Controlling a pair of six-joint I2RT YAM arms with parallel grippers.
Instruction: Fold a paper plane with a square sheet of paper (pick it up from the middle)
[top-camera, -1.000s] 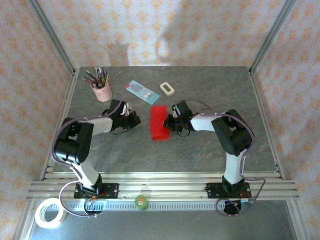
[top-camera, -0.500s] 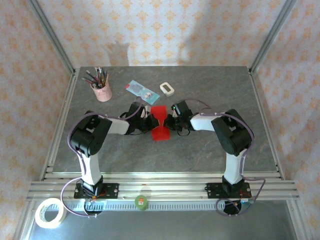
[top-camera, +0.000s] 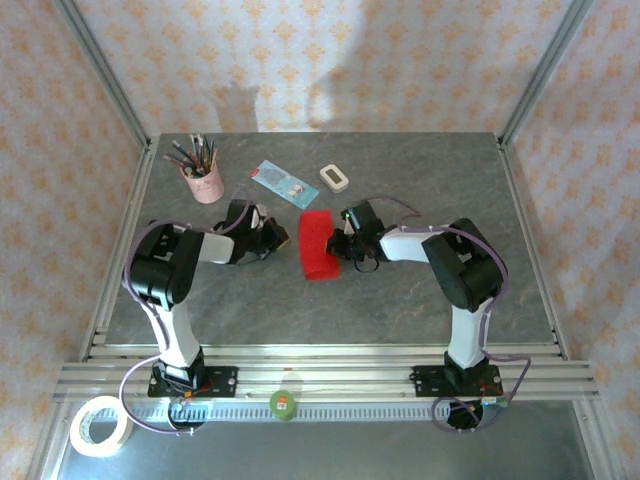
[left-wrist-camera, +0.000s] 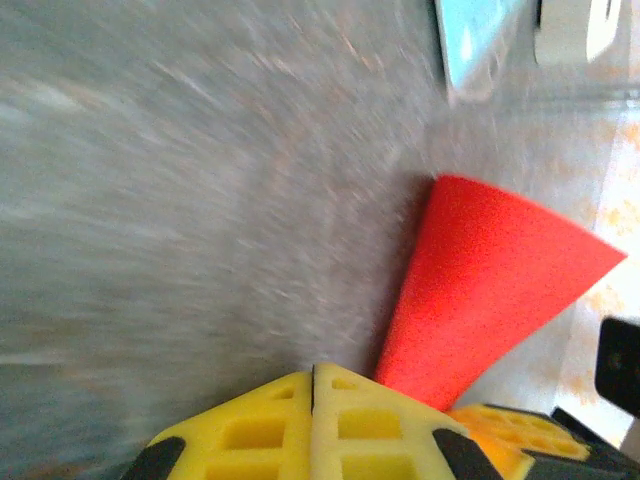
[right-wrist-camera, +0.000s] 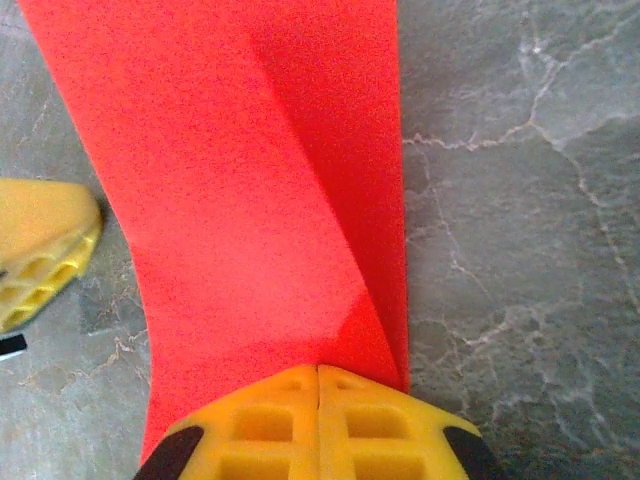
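Grey marbled table (top-camera: 400, 300) (peach patterned walls (top-camera: 400, 60))

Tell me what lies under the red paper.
Grey marbled table shows around the square sheet of paper, which the shut right hand pinches at one edge. Whatever lies beneath the sheet is covered; nothing pokes out.

The left arm (top-camera: 165, 285) and the right arm (top-camera: 465, 270) are built of black joint housings and white links, with purple cables looped alongside. The jaws of the left gripper (left-wrist-camera: 313, 385) and the right gripper (right-wrist-camera: 318, 385) are faced in yellow and moulded with square recesses.
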